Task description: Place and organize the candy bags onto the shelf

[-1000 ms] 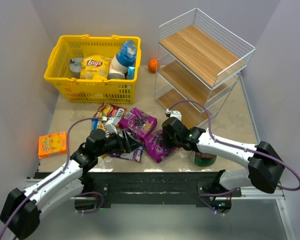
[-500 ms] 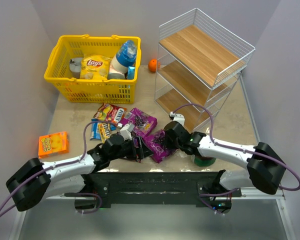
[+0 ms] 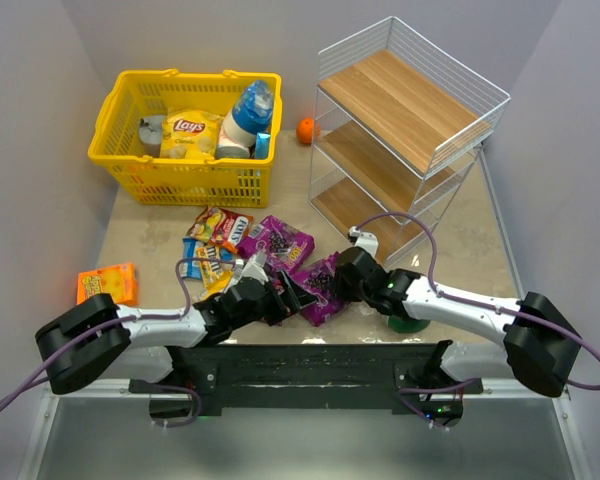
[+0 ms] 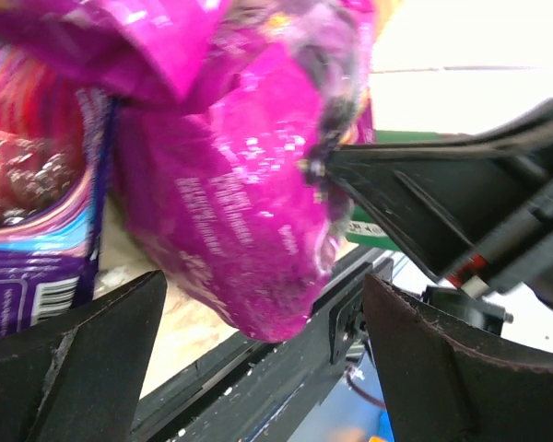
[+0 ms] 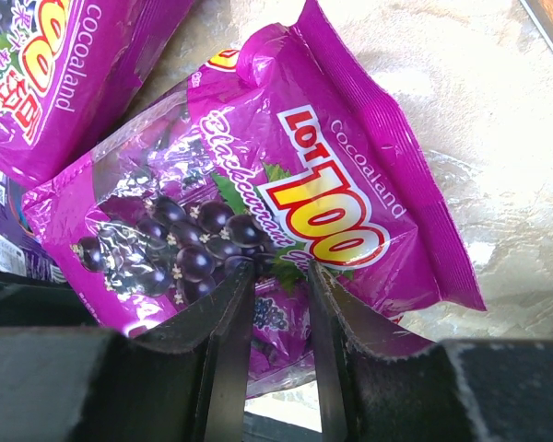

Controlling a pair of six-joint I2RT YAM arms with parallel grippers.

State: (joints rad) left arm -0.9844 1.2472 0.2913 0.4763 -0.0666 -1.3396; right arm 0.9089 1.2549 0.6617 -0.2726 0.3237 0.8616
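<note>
A purple candy bag (image 3: 318,290) printed with dark berries lies tilted at the table's near edge. My right gripper (image 3: 336,281) is shut on a fold of it (image 5: 278,269). My left gripper (image 3: 296,294) is open, its wide jaws either side of that bag's lower end (image 4: 249,212) without touching it (image 4: 263,304). A second purple bag (image 3: 278,240) lies just behind, and it shows again in the right wrist view (image 5: 64,74). Smaller red (image 3: 218,225) and blue packets (image 3: 202,262) lie to the left. The wire shelf (image 3: 400,100) stands at the back right, its wooden tiers bare.
A yellow basket (image 3: 180,77) at the back left holds a Lay's bag and a bottle. An orange ball (image 3: 306,130) sits beside the shelf. An orange box (image 3: 108,284) lies at the left edge. A green roll (image 3: 408,322) sits under my right arm.
My left arm has swung right along the near edge and its gripper has opened wider around the bag's end. My right gripper has shifted slightly nearer with the bag.
</note>
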